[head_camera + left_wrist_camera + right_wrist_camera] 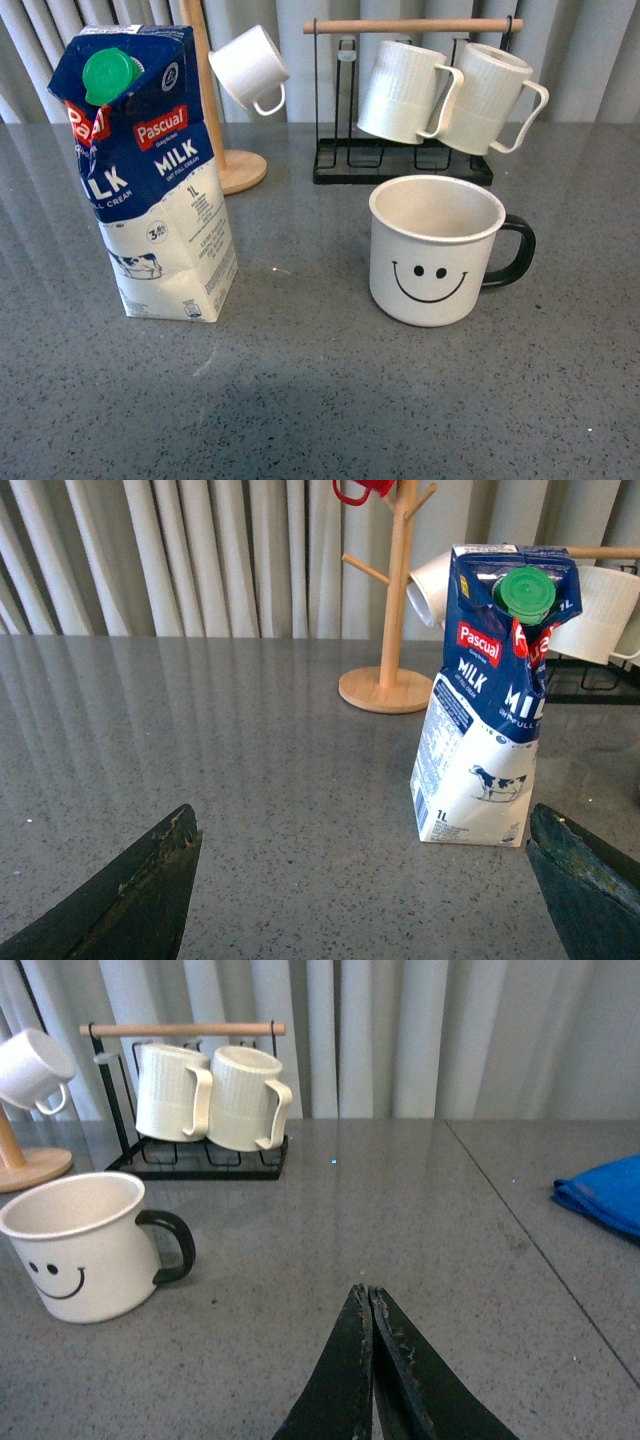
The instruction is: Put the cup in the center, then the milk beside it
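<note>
Seeing the cup point(435, 250) near the middle of the counter point(320, 410) with the milk point(150, 180) upright beside it, we think the job looks done, so our left claw point(362, 825) is spread wide and our right claw point(368, 1295) is pressed together.

You have the cup point(437, 252) standing upright on the grey surface point(320, 400), right of the middle; it is wide and white, its black smiley face toward you, its black handle pointing right; the milk point(150, 170) stands upright well to its left, a blue-and-white carton with a green cap, its top creased.
</note>
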{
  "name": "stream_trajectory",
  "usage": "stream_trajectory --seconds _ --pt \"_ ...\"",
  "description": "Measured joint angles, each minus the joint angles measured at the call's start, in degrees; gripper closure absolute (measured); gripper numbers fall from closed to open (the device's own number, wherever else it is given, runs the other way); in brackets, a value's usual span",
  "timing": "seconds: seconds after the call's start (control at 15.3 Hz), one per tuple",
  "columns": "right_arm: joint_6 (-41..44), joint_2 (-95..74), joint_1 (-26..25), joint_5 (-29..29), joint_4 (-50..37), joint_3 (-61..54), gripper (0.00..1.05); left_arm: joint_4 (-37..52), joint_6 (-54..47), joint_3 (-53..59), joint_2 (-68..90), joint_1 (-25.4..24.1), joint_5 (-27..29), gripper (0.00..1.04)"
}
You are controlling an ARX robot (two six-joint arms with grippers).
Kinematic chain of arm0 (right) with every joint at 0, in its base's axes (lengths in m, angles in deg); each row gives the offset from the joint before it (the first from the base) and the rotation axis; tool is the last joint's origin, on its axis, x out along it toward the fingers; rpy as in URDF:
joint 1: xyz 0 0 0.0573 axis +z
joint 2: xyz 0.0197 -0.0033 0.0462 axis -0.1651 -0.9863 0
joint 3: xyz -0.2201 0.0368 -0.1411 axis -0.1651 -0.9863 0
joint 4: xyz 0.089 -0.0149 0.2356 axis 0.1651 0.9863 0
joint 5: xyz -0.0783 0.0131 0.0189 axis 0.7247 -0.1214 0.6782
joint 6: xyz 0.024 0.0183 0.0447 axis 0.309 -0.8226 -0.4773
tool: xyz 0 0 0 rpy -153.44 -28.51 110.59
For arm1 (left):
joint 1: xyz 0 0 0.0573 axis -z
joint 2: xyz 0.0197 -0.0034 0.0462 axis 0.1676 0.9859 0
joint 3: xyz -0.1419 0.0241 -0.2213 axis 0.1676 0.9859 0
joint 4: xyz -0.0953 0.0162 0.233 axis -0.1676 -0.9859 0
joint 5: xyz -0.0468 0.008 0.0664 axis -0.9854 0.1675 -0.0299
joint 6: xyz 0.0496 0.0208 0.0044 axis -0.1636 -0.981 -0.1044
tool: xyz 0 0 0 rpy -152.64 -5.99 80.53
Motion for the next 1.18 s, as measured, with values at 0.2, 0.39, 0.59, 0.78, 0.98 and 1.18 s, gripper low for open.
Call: stream_trajectory --seconds 0.2,0.39,0.59,0.78,0.98,1.18 --pt "0.0 -0.02 0.0 -0.02 0.11 0.0 1.03 0.0 0.0 0.0 0.0 0.02 -0.02 0.07" --pt "0.02 -0.02 0.0 -0.02 0.07 0.0 0.9 0.0 0.0 0.0 0.0 0.02 -0.02 0.07" --pt "0.0 -0.02 0.0 -0.02 0.07 0.0 0.52 -0.02 0.0 0.0 0.0 0.0 -0.02 0.07" --pt "0.0 -0.02 0.0 -0.02 0.09 0.0 0.13 -0.02 0.0 0.0 0.0 0.02 -0.02 0.07" --pt "0.0 -0.02 0.0 -0.02 0.09 0.0 0.06 -0.02 0.0 0.0 0.0 0.0 -0.02 0.07" --pt "0.0 -0.02 0.0 -0.02 0.07 0.0 0.07 -0.02 0.0 0.0 0.0 0.0 -0.02 0.07"
